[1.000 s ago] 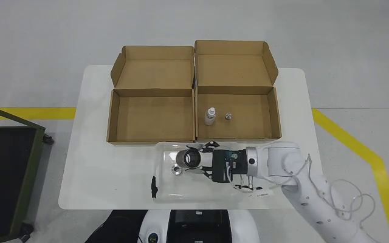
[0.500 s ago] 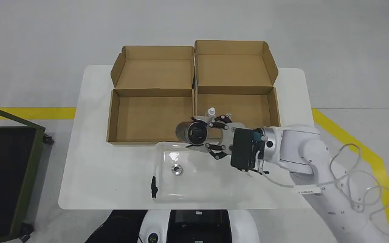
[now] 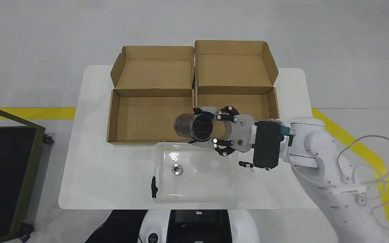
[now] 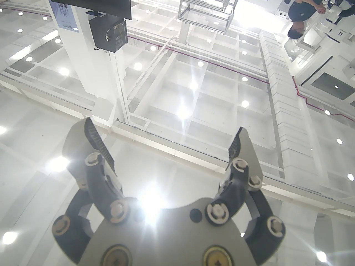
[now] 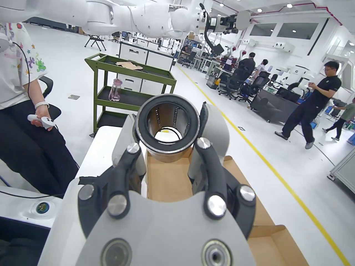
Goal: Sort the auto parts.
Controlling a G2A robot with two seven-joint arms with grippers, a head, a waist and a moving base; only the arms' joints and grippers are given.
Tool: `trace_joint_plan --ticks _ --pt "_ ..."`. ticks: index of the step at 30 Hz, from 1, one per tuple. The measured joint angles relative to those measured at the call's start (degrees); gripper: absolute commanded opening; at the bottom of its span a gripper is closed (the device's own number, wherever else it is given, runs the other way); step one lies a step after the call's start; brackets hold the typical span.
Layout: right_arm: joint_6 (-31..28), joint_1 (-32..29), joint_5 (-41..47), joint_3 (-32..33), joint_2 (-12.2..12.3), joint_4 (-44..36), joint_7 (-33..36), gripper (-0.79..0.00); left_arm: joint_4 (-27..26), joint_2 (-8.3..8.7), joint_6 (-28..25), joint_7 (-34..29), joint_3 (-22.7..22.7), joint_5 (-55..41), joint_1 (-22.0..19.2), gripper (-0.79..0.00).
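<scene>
Sleeve of metal, hollow and dark-rimmed, lies on its side in the air, clenched between the two fingers of the right gripper. In the top view it hangs over the inner front corner of the left cardboard box, where that box meets the right cardboard box. Its dark-rimmed end faces back toward the gripper. The right wrist view looks straight through the bore of the sleeve, with brown cardboard below it. Both boxes stand open, side by side and touching, lids folded back. Nearer the robot sits a clear tray with a small round metal part in it and a black part on its left rim. All rest on the white table. The left gripper points at the ceiling, fingers spread apart, grasping nothing.
</scene>
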Motion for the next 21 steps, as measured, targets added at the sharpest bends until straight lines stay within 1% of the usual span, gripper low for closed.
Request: trace_joint_plan --ticks 8,17,21 --pt "-0.08 1.42 0.07 -1.68 -0.52 1.59 0.82 -0.785 0.00 0.00 0.00 0.00 0.00 0.00 0.00 0.000" --pt "0.66 4.06 -0.71 -6.70 -1.56 6.27 5.97 -0.785 0.00 0.00 0.00 0.00 0.00 0.00 0.00 0.000" --pt "1.80 5.65 -0.81 -9.55 -2.31 9.73 8.22 -0.785 0.00 0.00 0.00 0.00 0.00 0.00 0.00 0.000"
